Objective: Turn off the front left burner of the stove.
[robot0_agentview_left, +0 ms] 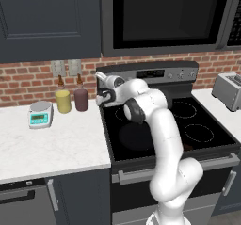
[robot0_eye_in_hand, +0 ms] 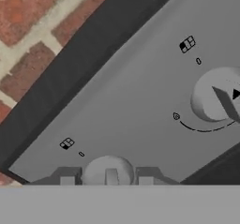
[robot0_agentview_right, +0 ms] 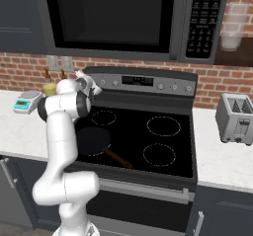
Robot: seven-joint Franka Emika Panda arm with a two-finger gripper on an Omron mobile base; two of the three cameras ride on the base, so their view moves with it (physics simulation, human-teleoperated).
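Stove (robot0_agentview_right: 143,131): four ringed zones; skillet (robot0_agentview_right: 94,140) covers front left burner (robot0_agentview_left: 136,137). Pincer (robot0_eye_in_hand: 107,181) straddles one knob (robot0_eye_in_hand: 108,170), narrow; second knob (robot0_eye_in_hand: 220,99) beside. Two bottles (robot0_agentview_left: 81,99) on counter (robot0_agentview_left: 52,144).

A: Finish of the stove (robot0_agentview_right: 143,131)?
B: Smooth, glossy black glass top; matt grey metal back panel (robot0_eye_in_hand: 126,92) with silver knobs (robot0_eye_in_hand: 220,99).
A: And around it?
B: Pale marbled stone countertop (robot0_agentview_left: 56,144); rough red brick wall (robot0_agentview_left: 28,80); brushed-metal toaster (robot0_agentview_right: 236,117).
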